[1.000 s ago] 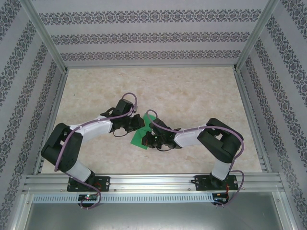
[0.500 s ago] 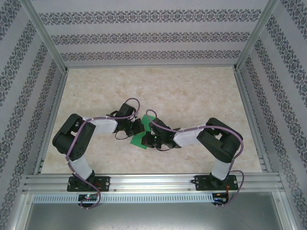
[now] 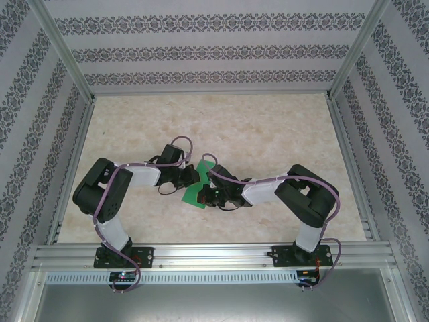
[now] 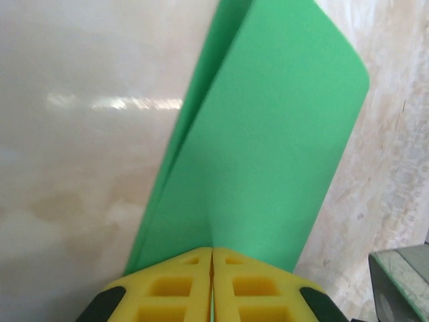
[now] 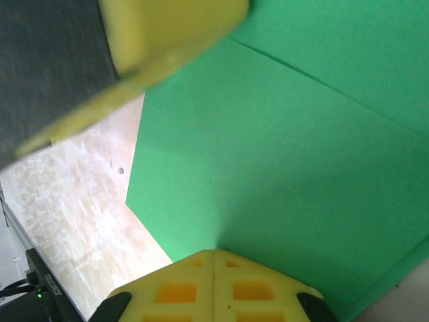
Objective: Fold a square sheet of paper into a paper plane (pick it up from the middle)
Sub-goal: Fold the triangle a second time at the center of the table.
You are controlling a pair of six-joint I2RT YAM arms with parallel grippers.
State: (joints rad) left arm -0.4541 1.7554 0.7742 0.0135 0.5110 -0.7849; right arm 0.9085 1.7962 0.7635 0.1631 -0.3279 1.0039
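My table is a pale, beige marbled top, glossy enough to catch a light streak ahead and left of my left gripper. The green sheet of paper stretches forward from that pinch. Whether it touches the top, I cannot tell. Left of my right gripper, bare marbling shows.

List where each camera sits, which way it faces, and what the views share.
Top external: above and behind the arms, looking down at the table; both arms and their bases show, meeting over the green paper.
Left wrist: on the left arm, looking along the shut left tool pinching the paper's edge.
Right wrist: on the right arm, looking along the shut right tool onto the paper.
Shared: all three see the green paper; both wrist views see bare tabletop too.
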